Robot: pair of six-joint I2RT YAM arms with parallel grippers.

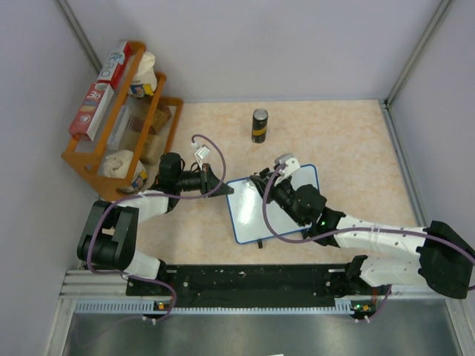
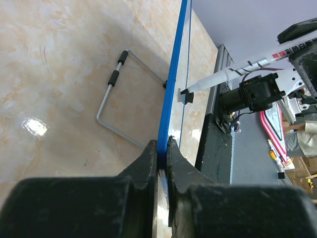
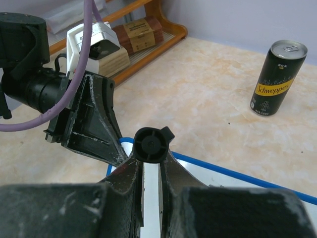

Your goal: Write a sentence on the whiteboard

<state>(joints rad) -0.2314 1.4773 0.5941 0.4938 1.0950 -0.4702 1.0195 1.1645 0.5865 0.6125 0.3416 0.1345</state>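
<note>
Left gripper (image 2: 162,148) pinched narrow on the whiteboard (image 2: 174,74) rim, board running edge-on straight ahead of it. Right gripper (image 3: 151,171) clamps marker (image 3: 150,145), tip at board face. The sentence can't be made out: right arm (image 1: 371,237) covers much of the face from above.

1. There is one whiteboard (image 1: 245,211).
2. There is one marker (image 2: 233,72).
3. There is one black can (image 1: 259,125).
4. There is one wooden rack (image 1: 89,176).
5. Two grippers: the left gripper (image 1: 220,182) and the right gripper (image 1: 267,185).
</note>
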